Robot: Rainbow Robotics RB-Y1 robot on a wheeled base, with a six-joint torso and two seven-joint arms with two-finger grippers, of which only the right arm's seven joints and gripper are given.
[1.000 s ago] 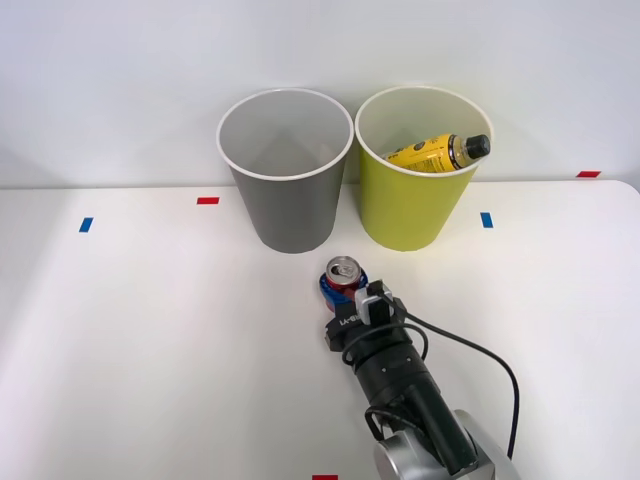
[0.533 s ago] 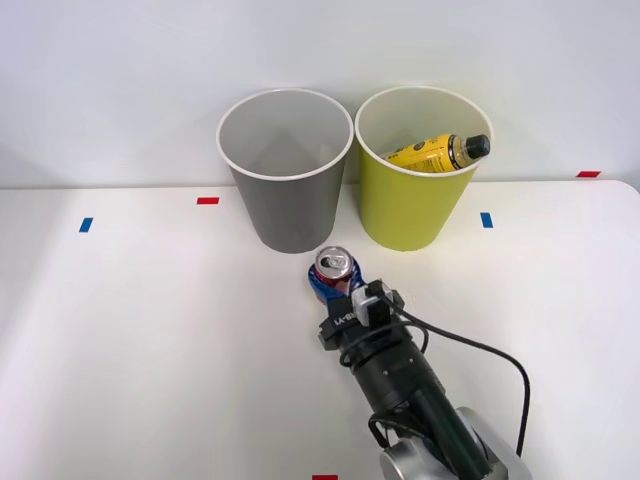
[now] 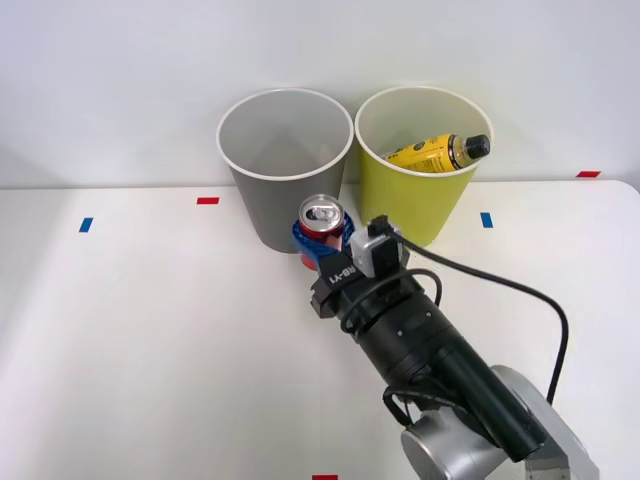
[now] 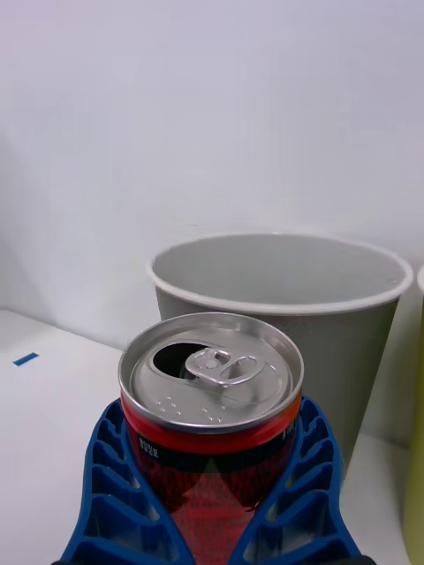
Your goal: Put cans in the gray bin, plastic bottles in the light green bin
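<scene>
My right gripper is shut on the red can, holding it upright above the table just in front of the gray bin. In the right wrist view the can sits between my blue ribbed fingers, its silver top and pull tab facing up, with the gray bin straight ahead. To the right of the gray bin stands the light green bin, with the yellow plastic bottle lying tilted inside it, black cap against the right rim.
Both bins stand side by side at the back of the white table, close to the wall. Small red and blue tape marks dot the tabletop. My arm's black cable loops out to the right.
My right gripper has lifted the can and carried it up and to the left, from the table in front of the bins toward the gray bin's front wall.
</scene>
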